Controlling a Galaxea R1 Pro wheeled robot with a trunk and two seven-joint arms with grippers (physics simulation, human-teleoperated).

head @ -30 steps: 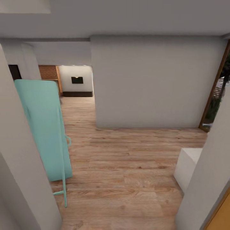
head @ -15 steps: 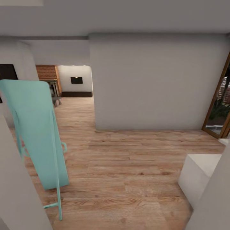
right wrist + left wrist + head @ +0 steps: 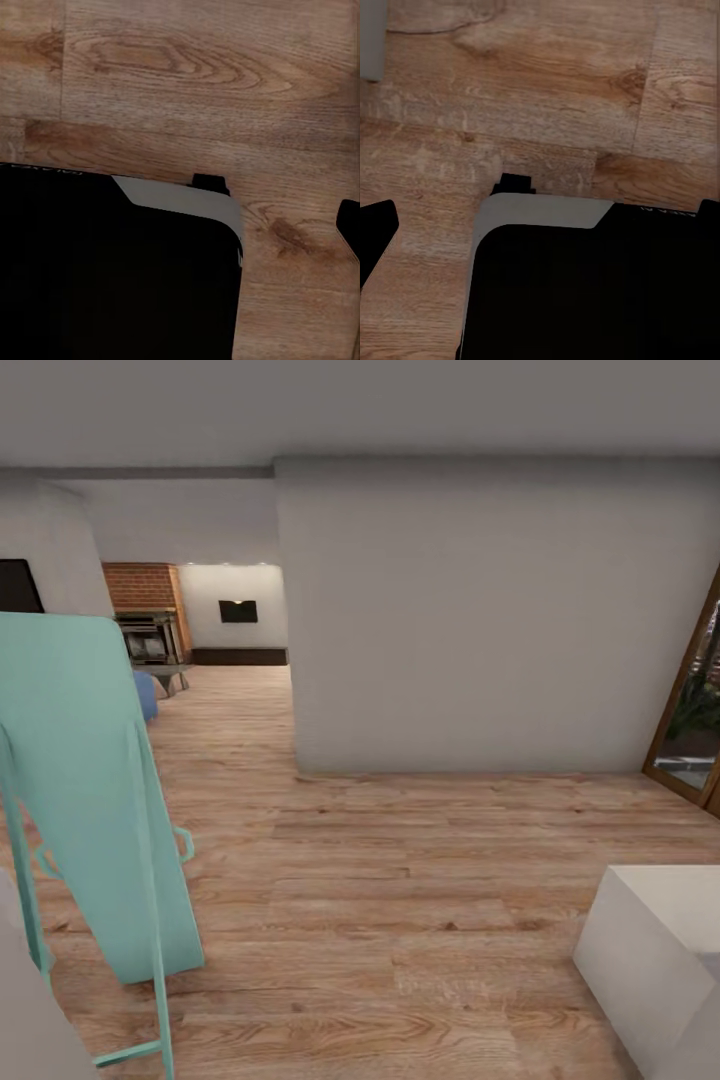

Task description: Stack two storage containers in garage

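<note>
The two storage containers are out of view, and so is the garage. Through an opening far ahead on the left I see part of the living room: a brick fireplace point(image 3: 146, 588), a black TV point(image 3: 238, 611) above a dark bench point(image 3: 240, 656), and a blue sofa corner point(image 3: 147, 695). My left gripper point(image 3: 540, 225) hangs over the robot's black base and wood planks, its dark fingertips point(image 3: 376, 232) wide apart and holding nothing. My right gripper point(image 3: 180, 225) hangs the same way, with one fingertip point(image 3: 349, 225) at the picture's edge.
A tall teal folded board point(image 3: 95, 790) on a thin frame leans close at the left. A wide grey wall block point(image 3: 480, 620) stands ahead. A white box point(image 3: 650, 950) sits near right, a wood-framed glass door point(image 3: 693, 710) beyond it. Light wood plank flooring point(image 3: 400, 880) runs toward the opening.
The head view has moved forward through a doorway: the grey door-frame wall at the right has slid out of the picture, the left one almost, and the fireplace and sofa corner have come into sight.
</note>
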